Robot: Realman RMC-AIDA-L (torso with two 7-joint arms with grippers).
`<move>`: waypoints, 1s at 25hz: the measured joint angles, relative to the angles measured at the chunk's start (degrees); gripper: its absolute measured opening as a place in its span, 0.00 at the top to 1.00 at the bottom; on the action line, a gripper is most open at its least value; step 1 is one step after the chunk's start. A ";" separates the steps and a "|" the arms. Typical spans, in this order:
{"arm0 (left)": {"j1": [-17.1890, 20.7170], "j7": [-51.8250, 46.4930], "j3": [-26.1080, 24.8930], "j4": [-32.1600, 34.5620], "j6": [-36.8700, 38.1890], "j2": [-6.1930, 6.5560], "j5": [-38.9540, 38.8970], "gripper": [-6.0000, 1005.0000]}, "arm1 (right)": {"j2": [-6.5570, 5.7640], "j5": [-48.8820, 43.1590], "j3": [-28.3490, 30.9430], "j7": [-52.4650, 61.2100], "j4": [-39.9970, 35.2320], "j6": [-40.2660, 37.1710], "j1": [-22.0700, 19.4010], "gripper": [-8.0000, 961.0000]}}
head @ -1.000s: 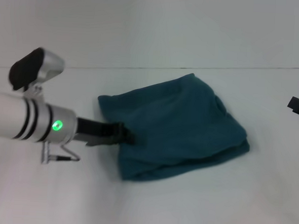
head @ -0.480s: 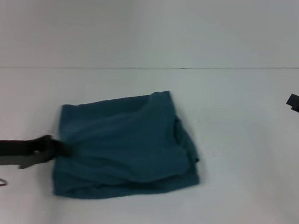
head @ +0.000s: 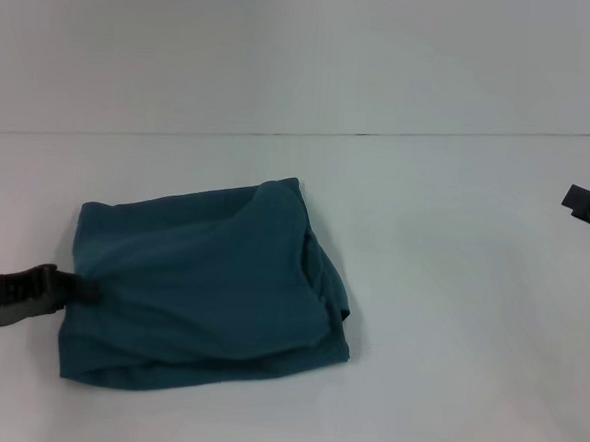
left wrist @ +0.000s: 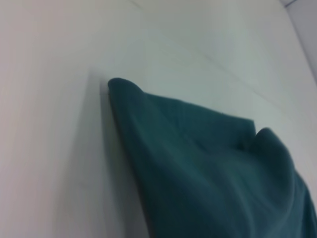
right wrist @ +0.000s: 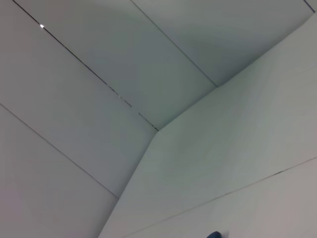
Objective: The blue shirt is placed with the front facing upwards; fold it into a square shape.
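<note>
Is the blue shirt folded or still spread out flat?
Folded: the blue shirt is a compact, roughly square bundle with stacked layers along one edge.

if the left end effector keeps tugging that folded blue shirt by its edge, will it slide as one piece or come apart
Probably it slides mostly together: the blue shirt lies as a flat bundle on the smooth white table. It looks floppy, though, with soft wrinkles and loose layers at its right edge, so those may shift. The left end effector grips only one edge.

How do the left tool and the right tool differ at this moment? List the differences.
Contact: the left tool meets the blue shirt's left edge; the right tool touches nothing.
Place: the left tool lies low beside the folded shirt; the right tool sits at the table's far right edge, well away.
Both look dark.
</note>
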 joint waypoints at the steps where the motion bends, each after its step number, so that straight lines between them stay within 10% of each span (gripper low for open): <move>1: -0.74 1.87 0.52 -0.88 -0.30 0.18 0.69 0.85 | 0.03 -0.01 0.00 0.00 0.00 0.00 0.00 0.43; 11: 0.06 3.52 1.07 4.92 0.58 -0.33 2.02 0.83 | -0.49 -1.18 -0.47 0.03 0.99 0.25 0.13 0.43; 25: 0.79 -3.75 -4.31 -2.09 2.85 -1.06 -12.26 0.19 | -0.50 -3.80 -0.51 0.30 1.41 0.26 1.43 0.42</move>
